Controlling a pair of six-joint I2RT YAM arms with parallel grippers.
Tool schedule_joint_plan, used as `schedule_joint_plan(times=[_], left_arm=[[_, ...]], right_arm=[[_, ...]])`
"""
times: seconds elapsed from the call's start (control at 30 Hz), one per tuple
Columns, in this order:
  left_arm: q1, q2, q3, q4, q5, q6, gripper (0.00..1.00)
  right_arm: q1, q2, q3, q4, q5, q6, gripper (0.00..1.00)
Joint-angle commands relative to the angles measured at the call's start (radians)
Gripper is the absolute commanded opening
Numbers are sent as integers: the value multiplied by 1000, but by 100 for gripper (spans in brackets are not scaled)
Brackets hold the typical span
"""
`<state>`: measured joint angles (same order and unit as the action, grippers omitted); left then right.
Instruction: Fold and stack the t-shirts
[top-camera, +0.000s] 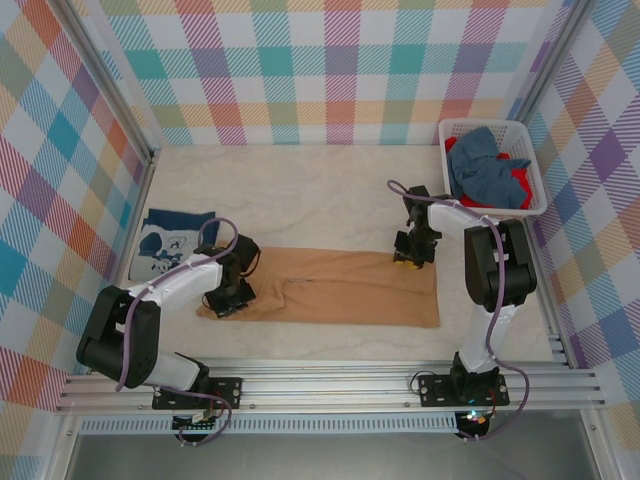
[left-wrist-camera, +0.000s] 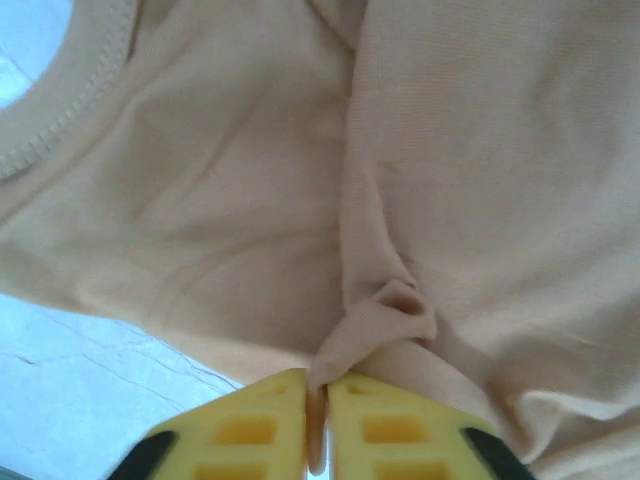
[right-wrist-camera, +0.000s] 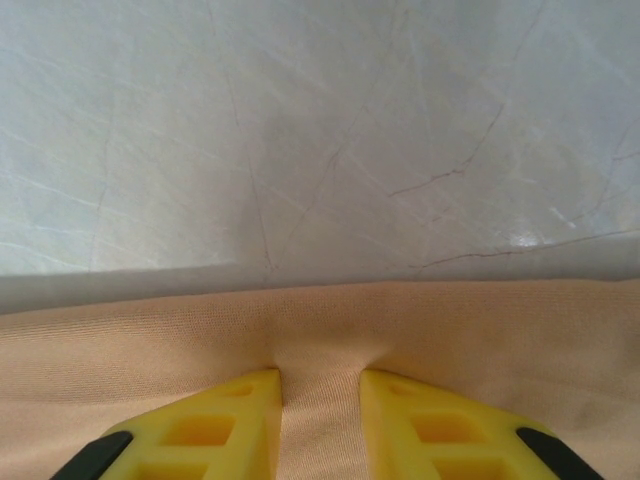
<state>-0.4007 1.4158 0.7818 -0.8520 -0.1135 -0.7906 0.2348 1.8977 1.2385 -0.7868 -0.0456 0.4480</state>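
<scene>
Tan shirt (top-camera: 340, 295): plain, smooth cloth folded into long band across table (top-camera: 300, 190) centre, neckline at 9 o'clock end. Left gripper (top-camera: 226, 298) pinches small fold there, fingers almost together. Right gripper (top-camera: 408, 258) clamps puckered edge near 2 o'clock corner.

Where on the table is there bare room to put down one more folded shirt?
The widest bare patch of the table lies between the back wall and the tan t-shirt, left of the basket. A narrow strip runs along the near rail. Crowded: the left side, with the folded navy t-shirt and left gripper.
</scene>
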Motion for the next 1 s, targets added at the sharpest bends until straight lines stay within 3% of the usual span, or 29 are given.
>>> schedule_joint_plan(times=[0.0, 0.17, 0.27, 0.33, 0.4, 0.53, 0.7, 0.97], left_arm=[[7, -30, 0, -40, -70, 16, 31], [3, -40, 75, -111, -107, 11, 31], [-9, -103, 146, -236, -140, -65, 29], [-16, -149, 172, -261, -98, -114, 29], [-17, -156, 146, -209, 16, -178, 27], [-18, -32, 87, -165, 132, -286, 17], [3, 58, 67, 11, 140, -360, 19], [38, 337, 212, 8, 34, -214, 17]], right_arm=[[-6, 20, 0, -45, 23, 4, 28], [-6, -17, 7, -59, 26, -5, 29], [-9, -76, 3, -69, 45, -12, 29], [-20, -108, -10, -67, 38, -19, 30], [-32, -129, -37, -45, 13, -31, 29], [-37, -116, -70, -26, -14, -45, 29], [-44, -78, -79, -19, -13, -43, 28], [-122, -41, -113, -66, 6, 30, 28]])
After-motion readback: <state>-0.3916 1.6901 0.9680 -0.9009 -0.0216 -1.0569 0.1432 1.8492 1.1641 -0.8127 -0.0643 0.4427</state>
